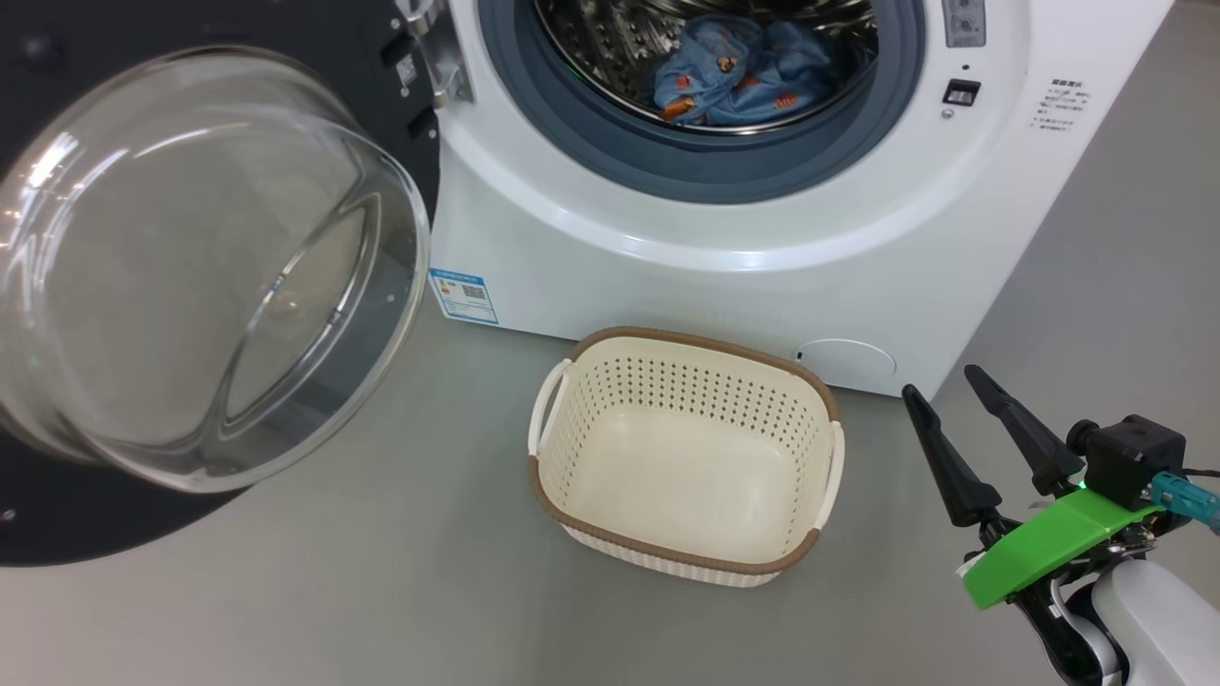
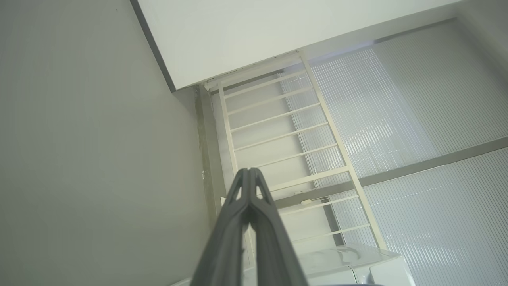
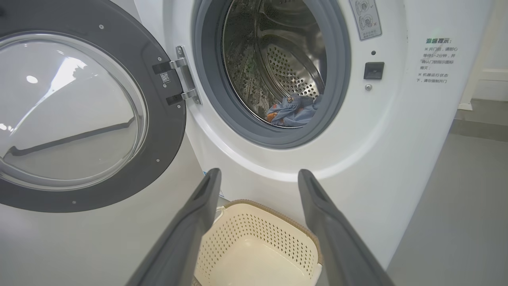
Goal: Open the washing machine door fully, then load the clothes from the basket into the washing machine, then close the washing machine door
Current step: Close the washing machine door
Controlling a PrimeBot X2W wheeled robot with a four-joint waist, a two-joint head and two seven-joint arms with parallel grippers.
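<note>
The basket (image 1: 705, 400) lies left of right gripper (image 1: 939, 379), seemingly apart.

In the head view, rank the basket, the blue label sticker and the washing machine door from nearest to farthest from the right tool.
1. basket: on the floor, just left of the right tool.
2. blue label sticker: lower left corner of the washing machine front.
3. washing machine door: far left, hanging open.
</note>
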